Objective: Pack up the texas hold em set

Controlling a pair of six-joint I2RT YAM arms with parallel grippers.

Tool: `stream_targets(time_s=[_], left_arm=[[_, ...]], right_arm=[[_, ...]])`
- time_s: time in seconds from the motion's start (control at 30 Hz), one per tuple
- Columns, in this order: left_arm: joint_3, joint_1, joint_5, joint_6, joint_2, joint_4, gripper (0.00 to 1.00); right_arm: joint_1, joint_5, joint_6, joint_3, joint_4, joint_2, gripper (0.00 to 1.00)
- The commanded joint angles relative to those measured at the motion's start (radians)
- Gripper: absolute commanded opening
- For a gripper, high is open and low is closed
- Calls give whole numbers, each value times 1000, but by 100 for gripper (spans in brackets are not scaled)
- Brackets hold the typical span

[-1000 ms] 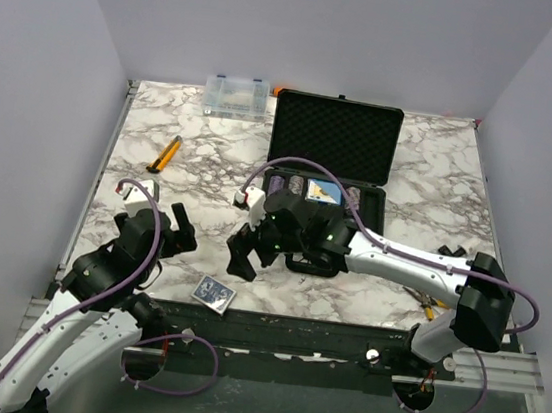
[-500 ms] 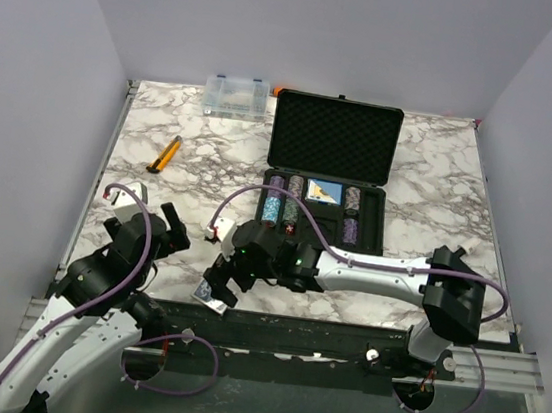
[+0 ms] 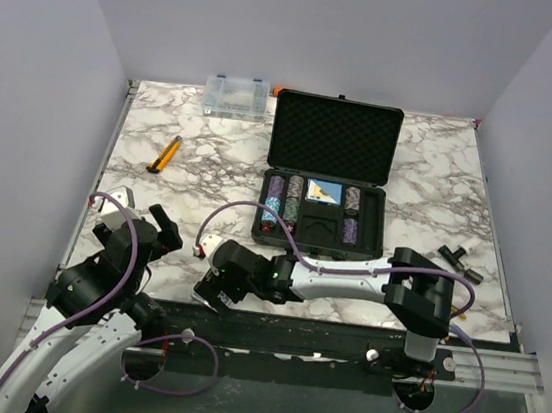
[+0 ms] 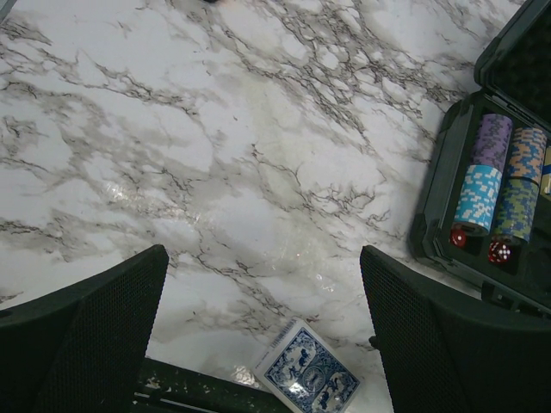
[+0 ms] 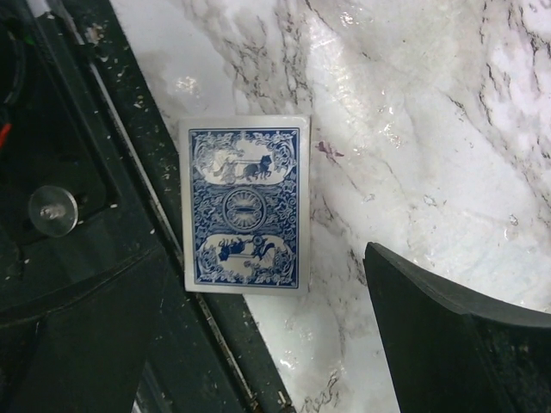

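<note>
The black case [image 3: 333, 138] stands open at the back centre, lid up. Its tray holds chip stacks [image 3: 277, 195], one blue-white deck [image 3: 325, 192] and red dice [image 4: 499, 251]. The other blue-white deck [image 5: 245, 202] lies flat at the table's near edge, partly over the black rail. My right gripper [image 5: 267, 335] is open just above it, with the deck ahead of the fingertips. In the top view the right gripper [image 3: 213, 290] covers the deck. My left gripper [image 4: 267, 335] is open and empty, left of the deck [image 4: 306, 374], and shows in the top view [image 3: 158, 227].
A clear organizer box [image 3: 236, 96] sits at the back, left of the case. An orange-handled tool [image 3: 166, 154] lies at the left. Black tools [image 3: 456, 257] lie right of the case. The black rail [image 5: 103, 198] runs along the table's near edge.
My right arm has swung from the case front down and left to the near edge, over the deck. My left gripper has barely moved.
</note>
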Motion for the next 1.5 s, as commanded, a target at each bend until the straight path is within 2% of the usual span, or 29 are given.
stream_targets(time_s=[0.0,0.53,0.93,1.17,1.33,1.47], left_arm=[[21,-1,-28,-6,-5,-20,92],[22,-2,-35,-15,-18,-30,92],[22,-2,-35,-16,-26,-33,92],[21,-2,-34,-20,-23,-36,92],[21,-2,-33,-21,-23,-37,92],[21,-2,-31,-21,-21,-36,92]], right_arm=[[10,50,7,55,-22,45,100],[50,71,12,133,-78,146,99],[53,68,21,133,-72,177,83],[53,65,14,127,-68,184,68],[53,73,12,122,-70,181,49],[53,101,5,117,-74,147,47]])
